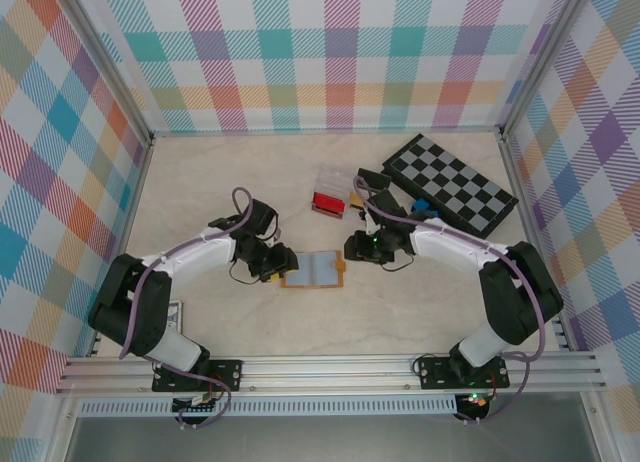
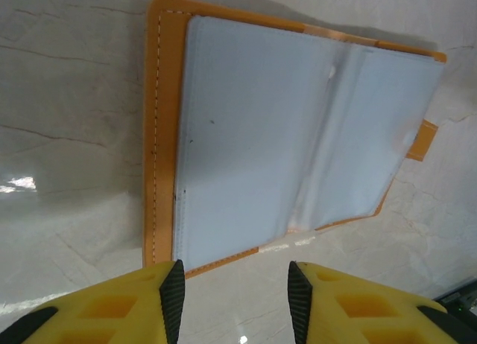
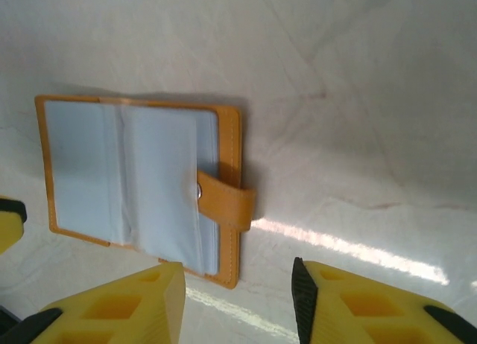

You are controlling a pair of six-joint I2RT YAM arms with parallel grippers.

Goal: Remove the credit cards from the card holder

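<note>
The holder (image 1: 313, 270) lies open, flat on the table (image 1: 200, 182), between the grippers. Left gripper (image 2: 231, 292) and right gripper (image 3: 238, 299) both stand parted, grasping nothing. Whether the pockets (image 2: 253, 135) contain cards cannot be told. Pin one cover with one gripper, then slide cards in along the pocket.

Apparently white arms (image 1: 195, 252), purple cables (image 1: 236, 194), yellow fingers (image 2: 97, 308).
</note>
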